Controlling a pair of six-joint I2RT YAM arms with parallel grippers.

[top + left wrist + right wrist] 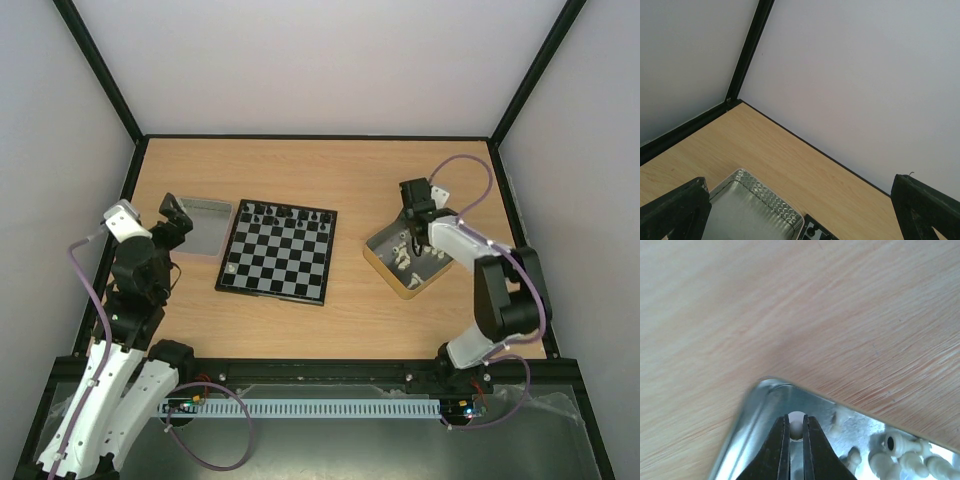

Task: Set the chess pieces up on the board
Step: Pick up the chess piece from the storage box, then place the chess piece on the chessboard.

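The board (277, 262) lies mid-table with black pieces along its far row and one white piece (232, 268) near its front left corner. Several white chess pieces (405, 262) lie in a gold-sided tin (378, 258) to the right. My right gripper (415, 238) reaches down into that tin. In the right wrist view the right gripper (796, 417) is shut on a small white chess piece (796, 429) in the tin's corner (747, 415), and more white pieces (910, 460) lie to its right. My left gripper (175, 215) hangs open over the tray, holding nothing.
A grey metal tray (205, 228) sits just left of the board; its patterned rim (765, 192) and the board's corner (812, 231) show under the left gripper (800, 210). Black frame posts and white walls enclose the table.
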